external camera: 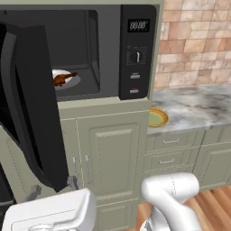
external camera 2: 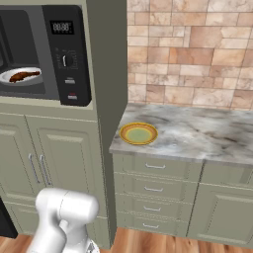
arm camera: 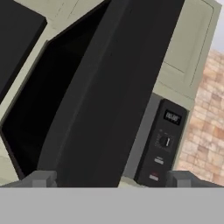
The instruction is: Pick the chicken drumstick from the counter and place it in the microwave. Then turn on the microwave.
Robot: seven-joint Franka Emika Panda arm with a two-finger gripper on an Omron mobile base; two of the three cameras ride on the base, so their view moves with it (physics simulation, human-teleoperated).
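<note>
Microwave [external camera: 90,54]: black, smooth, semi-gloss casing, dark glass door [external camera: 31,108]; turntable [external camera 2: 15,76]: white, glazed-looking; drumstick [external camera: 64,79]: reddish-brown, roasted, matt; counter [external camera 2: 197,133]: grey-white marbled stone, polished; plate [external camera 2: 139,133]: yellow-green, smooth; cabinets [external camera 2: 54,148]: beige, matt paint, metal handles; wall [external camera 2: 192,49]: rough tan brick; floor [external camera: 216,207]: glossy wood; my fingers [arm camera: 41,179]: dull grey.

Round yellow-green plate [external camera 2: 139,133] on marbled counter [external camera 2: 197,131], near its left edge.

A white robot arm [external camera: 169,194] bends low in the foreground, its hand near the bottom of the left base view, and the gripper [arm camera: 111,179] has its two dark fingertips [arm camera: 41,178] spread wide apart, holding nothing.
</note>
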